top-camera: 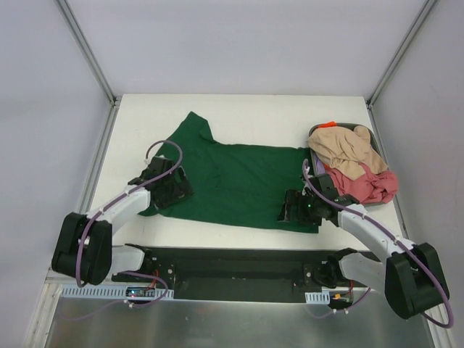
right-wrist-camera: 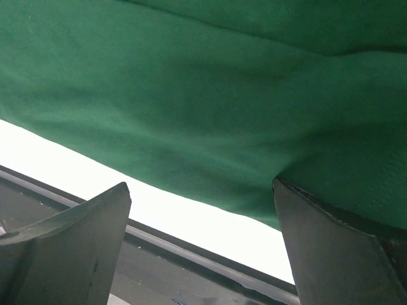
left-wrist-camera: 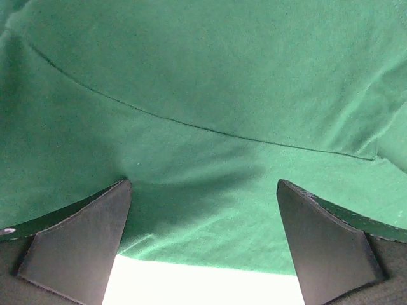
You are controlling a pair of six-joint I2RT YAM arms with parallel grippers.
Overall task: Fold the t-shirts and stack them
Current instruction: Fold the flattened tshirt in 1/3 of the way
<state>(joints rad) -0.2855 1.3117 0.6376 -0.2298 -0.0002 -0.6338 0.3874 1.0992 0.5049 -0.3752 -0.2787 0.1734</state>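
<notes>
1. The left gripper [left-wrist-camera: 203, 190] hangs with jaws wide apart and nothing between them, over the left edge of the dark green t-shirt [top-camera: 239, 181].
2. The right gripper [right-wrist-camera: 200, 190] gapes empty too, at the shirt's near right corner.
3. The shirt lies spread out mid-table [top-camera: 145, 116], lightly creased.
4. The beige t-shirt [top-camera: 344, 148] and the pink-red t-shirt [top-camera: 373, 187] lie crumpled together at the right.

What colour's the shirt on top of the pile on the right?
The top shirt is beige; the overhead view shows it best.
</notes>
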